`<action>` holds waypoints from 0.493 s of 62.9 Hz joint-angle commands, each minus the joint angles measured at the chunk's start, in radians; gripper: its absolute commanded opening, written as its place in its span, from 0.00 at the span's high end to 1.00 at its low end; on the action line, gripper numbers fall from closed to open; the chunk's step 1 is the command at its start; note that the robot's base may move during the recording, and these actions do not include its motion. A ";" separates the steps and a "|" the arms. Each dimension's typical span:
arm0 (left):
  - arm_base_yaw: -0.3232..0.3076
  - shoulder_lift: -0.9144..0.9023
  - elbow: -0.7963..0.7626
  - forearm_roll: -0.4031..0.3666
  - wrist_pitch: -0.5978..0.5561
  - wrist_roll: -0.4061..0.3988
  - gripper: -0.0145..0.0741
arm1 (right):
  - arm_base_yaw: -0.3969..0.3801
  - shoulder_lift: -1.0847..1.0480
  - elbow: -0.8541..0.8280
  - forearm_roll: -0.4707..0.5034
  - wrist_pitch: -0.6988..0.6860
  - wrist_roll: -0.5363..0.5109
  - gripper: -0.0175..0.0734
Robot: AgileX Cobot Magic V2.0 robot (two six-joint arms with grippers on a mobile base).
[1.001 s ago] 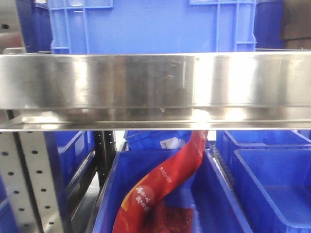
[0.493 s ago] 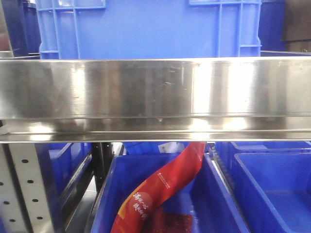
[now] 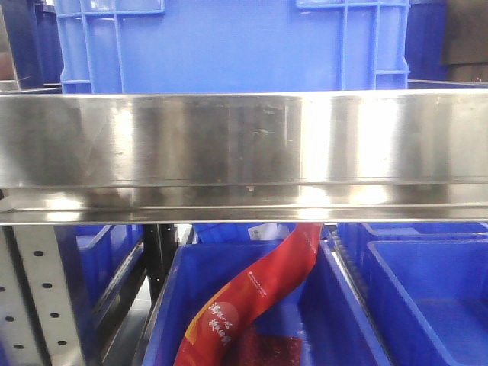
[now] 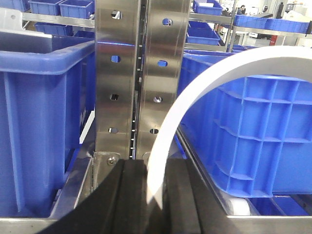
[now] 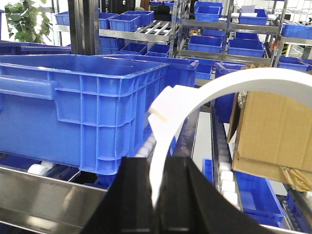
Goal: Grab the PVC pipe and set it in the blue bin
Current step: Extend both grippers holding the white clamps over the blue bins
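1. Exterior front view. A steel shelf rail (image 3: 244,145) spans the whole frame. We see an upper blue bin (image 3: 229,42) standing behind and above it. Below the rail, a lower blue bin (image 3: 171,305) holds a red printed pouch (image 3: 252,293), which leans from the bin's near left up toward its far right. A side bin (image 3: 427,305) sits just beside it on the right. A perforated post (image 3: 38,297) stands at lower left.

2. Left wrist view. The left pincer (image 4: 156,168) fills the bottom edge. Its black fingers are set narrow, with a white band (image 4: 195,92) standing between them. The band rises from the pincer and arches over to its right. We cannot tell whether the fingers press on it, or whether it is the PVC pipe. A steel upright (image 4: 117,73) with punched holes stands straight ahead of the pincer. A smooth-walled bin (image 4: 39,122) lies to its left. A ribbed blue bin (image 4: 263,136) lies ahead to its right, under the arch.

3. Right wrist view. The right pincer (image 5: 158,168) is likewise narrow about a white arc (image 5: 219,90) that curves up and away to its right. We cannot tell whether it has a grip. A large blue bin (image 5: 78,107) stands ahead and to the left of the pincer, and a cardboard box (image 5: 273,131) to its right. White rollers (image 5: 224,175) run between them. Racks of small bins (image 5: 209,41) stand well beyond.
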 commanded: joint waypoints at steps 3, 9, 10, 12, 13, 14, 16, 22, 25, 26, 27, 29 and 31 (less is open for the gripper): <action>0.004 -0.008 -0.001 -0.007 -0.030 -0.009 0.96 | -0.002 -0.006 0.003 -0.005 -0.025 -0.002 0.99; 0.004 -0.008 -0.001 -0.003 -0.030 -0.009 0.96 | -0.002 -0.006 0.003 -0.005 -0.025 -0.002 0.99; 0.004 -0.008 -0.001 0.002 -0.030 -0.009 0.96 | -0.002 -0.006 0.003 -0.005 -0.025 -0.002 0.99; 0.004 -0.008 -0.001 0.018 -0.030 -0.009 0.96 | -0.002 -0.006 0.003 -0.005 -0.025 -0.002 0.99; 0.004 -0.008 -0.001 0.033 -0.030 -0.009 0.96 | -0.002 -0.006 0.003 -0.005 -0.025 -0.002 0.99; 0.004 -0.008 -0.001 0.040 -0.030 -0.009 0.96 | -0.002 -0.006 0.003 -0.005 -0.025 -0.002 0.99; 0.004 -0.008 -0.001 0.048 -0.030 -0.009 0.96 | -0.002 -0.006 0.003 -0.005 -0.025 -0.002 0.99; 0.004 -0.008 -0.001 0.053 -0.030 -0.009 0.96 | -0.002 -0.006 0.003 -0.005 -0.025 -0.002 0.99; 0.004 -0.008 -0.001 0.053 -0.030 -0.009 0.96 | -0.002 -0.006 0.003 -0.005 -0.025 -0.002 0.99; 0.004 -0.008 -0.001 0.053 -0.030 -0.009 0.96 | -0.002 -0.006 0.003 -0.005 -0.025 -0.002 0.99; 0.004 -0.008 -0.001 0.053 -0.030 -0.009 0.96 | -0.002 -0.006 0.003 -0.005 -0.025 -0.002 0.99; 0.004 -0.008 -0.001 0.053 -0.030 -0.009 0.96 | -0.002 -0.006 0.003 -0.005 -0.025 -0.002 0.99; 0.004 -0.008 -0.001 0.053 -0.030 -0.009 0.96 | -0.002 -0.006 0.003 -0.005 -0.025 -0.002 0.99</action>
